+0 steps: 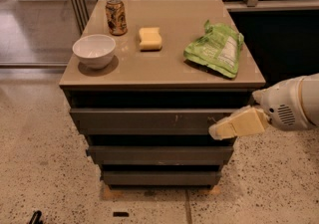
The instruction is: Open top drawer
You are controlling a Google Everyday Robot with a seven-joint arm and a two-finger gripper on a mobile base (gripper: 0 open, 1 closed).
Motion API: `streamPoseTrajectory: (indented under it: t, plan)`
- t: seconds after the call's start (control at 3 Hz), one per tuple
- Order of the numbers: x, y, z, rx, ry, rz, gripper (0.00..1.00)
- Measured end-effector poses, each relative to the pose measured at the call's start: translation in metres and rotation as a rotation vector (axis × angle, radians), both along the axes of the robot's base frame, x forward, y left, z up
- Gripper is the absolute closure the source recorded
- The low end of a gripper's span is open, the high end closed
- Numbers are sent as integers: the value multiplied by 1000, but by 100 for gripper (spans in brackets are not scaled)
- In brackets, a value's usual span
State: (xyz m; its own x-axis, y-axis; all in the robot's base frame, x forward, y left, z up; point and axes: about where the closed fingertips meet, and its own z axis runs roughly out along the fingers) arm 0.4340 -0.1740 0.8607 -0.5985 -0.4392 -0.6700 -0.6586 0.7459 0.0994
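The top drawer [144,120] is the widest dark grey-brown front under the cabinet's tan top, with small pale scratches right of centre. It sits pushed in, a dark gap above it. My gripper [222,129], cream-coloured on a white arm, reaches in from the right. Its tip is at the right end of the top drawer's front, at the drawer's height.
On the cabinet top [169,71] stand a white bowl [93,50], a soda can [115,16], a yellow sponge [150,38] and a green chip bag [217,49]. Two narrower drawers [159,155] sit below. Speckled floor surrounds the cabinet.
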Motion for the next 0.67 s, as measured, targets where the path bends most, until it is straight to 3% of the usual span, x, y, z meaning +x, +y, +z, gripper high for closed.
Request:
streamPoseTrajectory:
  t: [0.33, 0.67]
  plan:
    - [0, 0, 0, 0, -2, -1, 45]
    - [0, 0, 0, 0, -2, -1, 69]
